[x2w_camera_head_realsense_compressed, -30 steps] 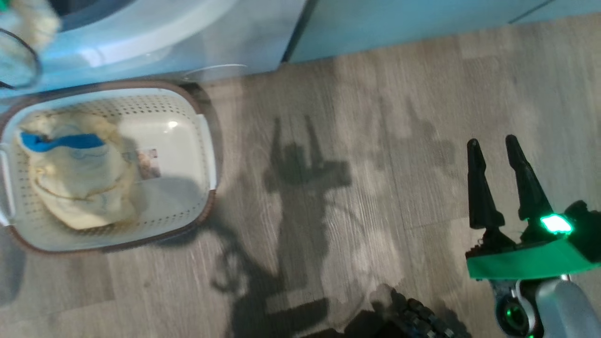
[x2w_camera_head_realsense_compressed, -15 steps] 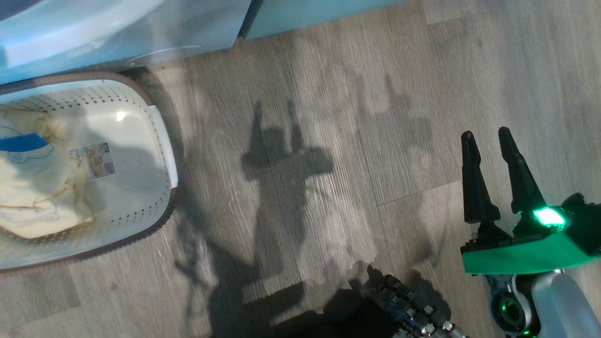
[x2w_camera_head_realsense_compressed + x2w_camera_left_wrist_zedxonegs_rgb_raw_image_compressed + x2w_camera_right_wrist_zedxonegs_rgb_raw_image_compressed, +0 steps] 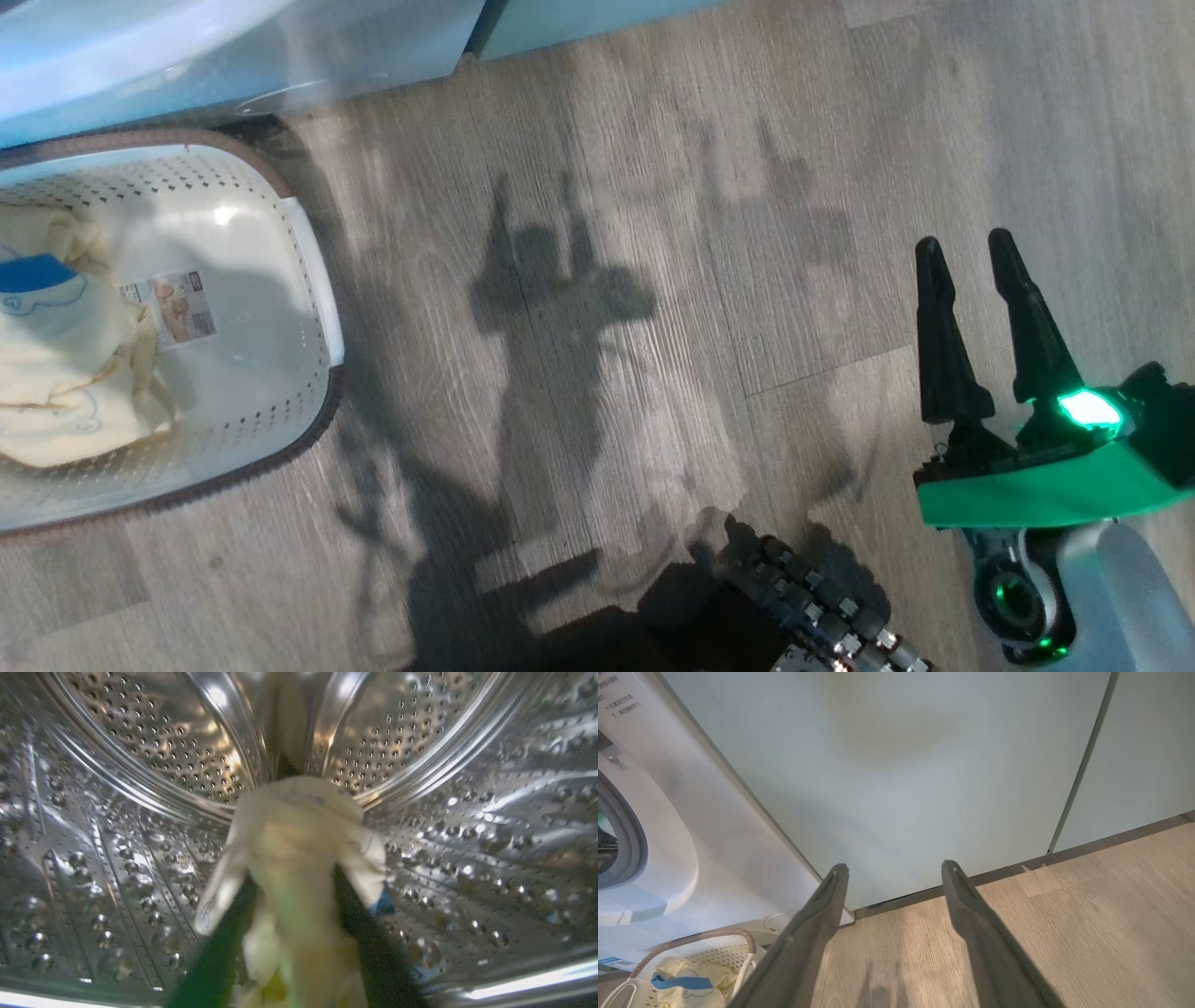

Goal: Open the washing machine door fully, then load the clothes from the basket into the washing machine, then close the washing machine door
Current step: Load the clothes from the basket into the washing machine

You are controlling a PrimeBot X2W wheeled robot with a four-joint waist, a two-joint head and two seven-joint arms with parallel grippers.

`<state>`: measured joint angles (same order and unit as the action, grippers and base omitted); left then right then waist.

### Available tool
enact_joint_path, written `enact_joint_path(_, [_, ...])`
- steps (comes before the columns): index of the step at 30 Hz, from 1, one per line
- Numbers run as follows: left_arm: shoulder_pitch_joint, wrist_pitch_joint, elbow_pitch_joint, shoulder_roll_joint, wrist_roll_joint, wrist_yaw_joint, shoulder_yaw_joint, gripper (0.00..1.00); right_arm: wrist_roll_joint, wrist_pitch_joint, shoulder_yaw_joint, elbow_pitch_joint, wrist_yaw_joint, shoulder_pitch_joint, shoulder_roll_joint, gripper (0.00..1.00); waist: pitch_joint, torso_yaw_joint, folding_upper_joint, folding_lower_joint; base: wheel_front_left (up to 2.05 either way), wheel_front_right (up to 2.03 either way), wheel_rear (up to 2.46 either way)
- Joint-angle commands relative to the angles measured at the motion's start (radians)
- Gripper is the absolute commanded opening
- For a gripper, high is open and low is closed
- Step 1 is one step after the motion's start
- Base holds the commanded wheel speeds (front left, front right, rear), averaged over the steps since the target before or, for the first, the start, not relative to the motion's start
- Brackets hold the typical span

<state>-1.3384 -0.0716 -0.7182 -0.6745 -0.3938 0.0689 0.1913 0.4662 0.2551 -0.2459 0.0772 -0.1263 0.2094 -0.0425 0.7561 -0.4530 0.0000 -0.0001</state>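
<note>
Clothes sit in two places: one pale yellow garment (image 3: 299, 849) is inside the washing machine's steel drum (image 3: 140, 812), and the rest of the pale yellow pile (image 3: 56, 383), with a blue trim patch (image 3: 28, 273), lies in the basket (image 3: 313, 280). In the left wrist view the left gripper (image 3: 292, 891) reaches into the drum, its two fingers (image 3: 369, 947) standing apart with the garment bunched between them and draped over their tips, and a bit of blue trim shows beside the right-hand finger. The cream perforated basket stands on the wood floor (image 3: 747, 140), close against the foot of the white washing machine (image 3: 658, 826), with its paper label (image 3: 173, 303) bare on the basket floor beside the pile. The grey ring of the drum mouth (image 3: 626, 835) shows at the left edge of the right wrist view. The right gripper (image 3: 964, 243) hangs over bare floor well apart from the basket, jaws wide apart and holding nothing, pointing toward the pale green cabinet doors (image 3: 901, 765) beside the machine. A gripper-shaped shadow (image 3: 551, 299) falls on the floor between basket and right gripper.
</note>
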Motion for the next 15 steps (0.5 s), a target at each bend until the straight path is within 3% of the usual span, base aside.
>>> enact_joint_path(1, [-0.036,-0.005,0.018,-0.039,-0.006,-0.011,-0.015,1.0,0.004,0.007,-0.014,0.029,-0.004,-0.006,-0.008,1.0,0.001,0.002,0.0,0.0001,0.0,0.0,0.0])
enact_joint_path(15, [0.012,0.031,-0.001,0.013,-0.023,-0.004,0.008,1.0,-0.016,0.007,0.012,0.026,-0.004,0.008,-0.008,1.0,-0.014,0.051,0.0,0.0001,0.0,0.0,0.0])
